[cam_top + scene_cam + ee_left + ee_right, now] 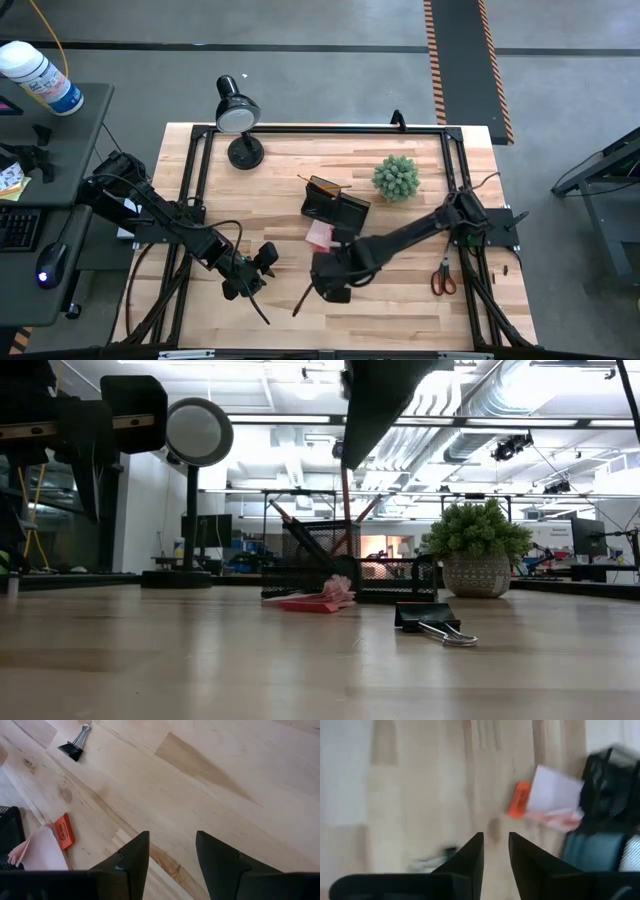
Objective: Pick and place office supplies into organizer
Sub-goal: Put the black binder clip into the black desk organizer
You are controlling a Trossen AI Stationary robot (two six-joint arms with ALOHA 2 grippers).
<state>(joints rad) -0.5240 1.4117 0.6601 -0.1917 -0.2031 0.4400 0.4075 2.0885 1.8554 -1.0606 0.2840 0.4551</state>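
Seemingly between picks, the left gripper [172, 852] hovers open and empty over bare table [400, 305], the right gripper [496, 851] hangs nearly closed and empty near the pink sticky-note pad [319, 235] touching the organizer [335, 203], scissors [443, 278] well apart.

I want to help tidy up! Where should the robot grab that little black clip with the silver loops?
The small black metal binder clip lies flat on the light wooden table. It is probably best gripped by its black folded body, coming straight down from above. That body is its tallest, widest part, while the thin silver wire handles rest low against the wood and give the jaws little to catch.
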